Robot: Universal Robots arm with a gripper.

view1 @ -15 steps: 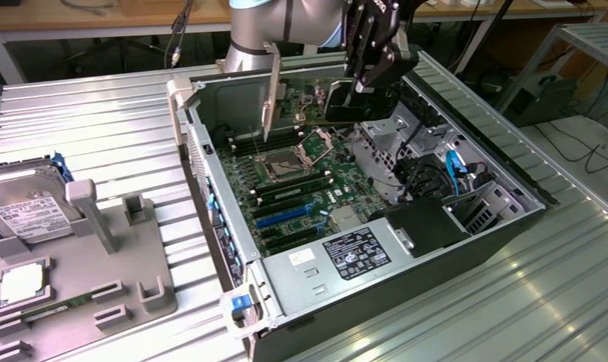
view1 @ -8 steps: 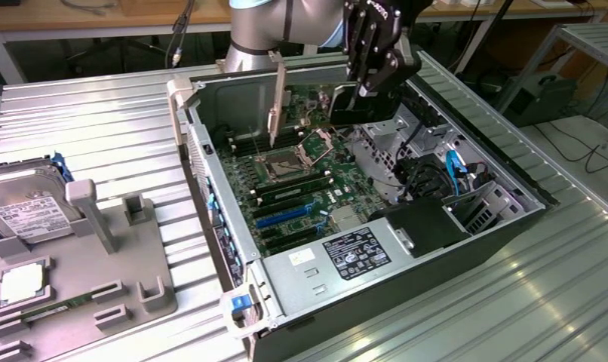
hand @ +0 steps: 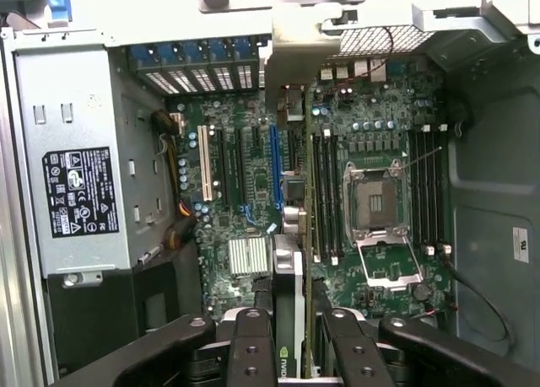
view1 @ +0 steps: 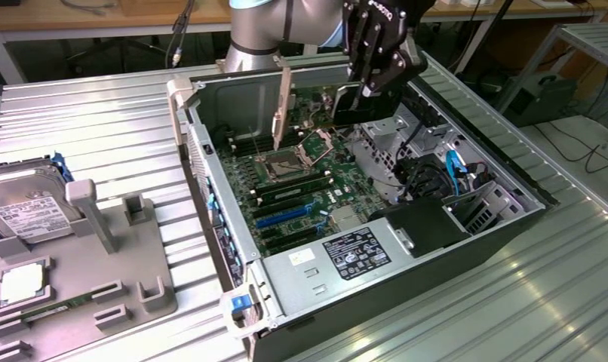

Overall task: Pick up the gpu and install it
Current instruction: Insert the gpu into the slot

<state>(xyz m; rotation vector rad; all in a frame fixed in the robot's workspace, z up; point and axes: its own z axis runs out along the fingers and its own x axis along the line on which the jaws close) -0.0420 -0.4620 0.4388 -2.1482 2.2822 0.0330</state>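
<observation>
The gpu (view1: 330, 113) hangs above the open computer case (view1: 213, 226), with its long silver bracket (view1: 280, 109) pointing down toward the case's rear wall. My gripper (view1: 367, 94) is shut on the card from above. In the wrist view the gpu (hand: 289, 277) shows edge-on between my two black fingers (hand: 251, 349), and its bracket (hand: 297, 33) reaches the case's rear edge. Beneath it lies the motherboard (hand: 245, 201), and the card's edge runs just beside the blue expansion slot (hand: 276, 163). The card is above the board, not seated in a slot.
Inside the case are the open CPU socket (hand: 371, 206), memory slots (hand: 325, 193), a white slot (hand: 203, 163) and the silver power supply (hand: 76, 185). On the exterior view's left, a grey fixture (view1: 93, 264) stands beside a hard drive (view1: 23, 207) and carries a processor chip (view1: 23, 283).
</observation>
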